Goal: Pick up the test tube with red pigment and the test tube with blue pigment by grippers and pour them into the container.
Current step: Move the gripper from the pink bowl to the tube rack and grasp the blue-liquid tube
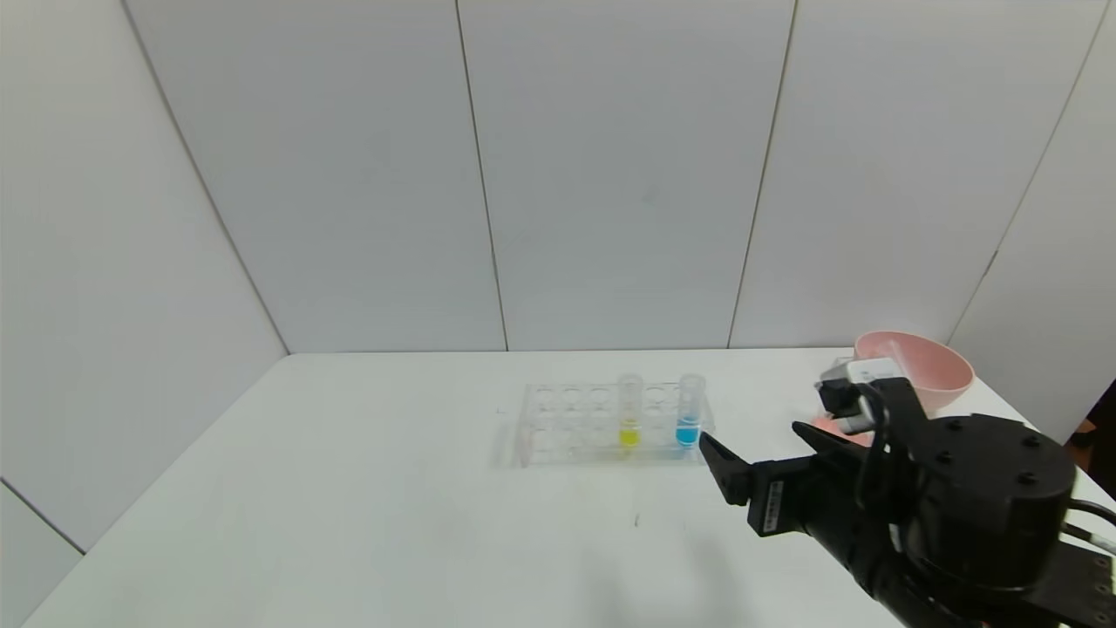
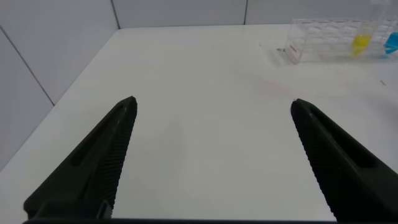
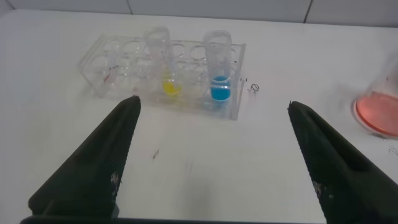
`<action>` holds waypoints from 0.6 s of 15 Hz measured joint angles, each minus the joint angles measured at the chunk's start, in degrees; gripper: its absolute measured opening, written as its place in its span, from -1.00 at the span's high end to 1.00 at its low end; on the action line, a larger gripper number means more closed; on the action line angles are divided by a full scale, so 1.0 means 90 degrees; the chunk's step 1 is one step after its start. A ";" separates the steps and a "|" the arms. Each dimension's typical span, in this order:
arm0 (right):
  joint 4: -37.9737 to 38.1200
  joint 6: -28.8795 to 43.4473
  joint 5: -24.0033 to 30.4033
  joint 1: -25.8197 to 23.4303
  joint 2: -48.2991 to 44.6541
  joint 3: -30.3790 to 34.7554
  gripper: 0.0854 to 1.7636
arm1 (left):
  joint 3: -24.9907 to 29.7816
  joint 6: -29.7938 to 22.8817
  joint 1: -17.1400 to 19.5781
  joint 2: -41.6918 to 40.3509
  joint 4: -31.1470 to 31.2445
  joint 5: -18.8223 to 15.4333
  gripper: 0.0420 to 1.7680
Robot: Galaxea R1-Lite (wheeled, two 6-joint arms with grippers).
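The right gripper [image 1: 767, 449] hovers above the table [image 1: 349, 488] with its fingers spread wide and holding nothing, pointed toward the clear rack [image 1: 610, 423] that stands a little ahead of it and to its left. In the right wrist view the test tube with blue pigment [image 3: 218, 68] stands upright in the rack's end hole nearest that gripper, its blue liquid pooled low, and it sits ahead of the open fingers, about on their midline. A yellow-liquid tube [image 3: 163, 62] stands two holes further along. The blue tube looks light, rigid and smooth, probably slippery and easy to crack under a hard squeeze; the sensible hold is on the bare upper wall just under the rim, above the rack top, with a straight lift so it does not bind in the hole. Beyond the gripper, at the table's far right, is a pink bowl [image 1: 928, 366], and the right wrist view shows a clear container [image 3: 379, 106] with reddish liquid at its bottom. No separate red tube can be made out. The left gripper [image 2: 211, 155] is likewise wide open over bare table, well apart from the rack.
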 joint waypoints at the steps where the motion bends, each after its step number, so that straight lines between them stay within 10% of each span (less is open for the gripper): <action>1: -0.0022 -0.0098 0.0027 -0.0061 0.0279 -0.0286 -0.92 | 0.0000 0.0000 0.0000 0.0000 -0.0003 0.0000 -1.00; 9: 0.0035 -0.0740 0.0241 -0.0742 0.1797 -0.1964 -0.92 | 0.0000 0.0000 0.0000 0.0000 -0.0003 0.0000 -1.00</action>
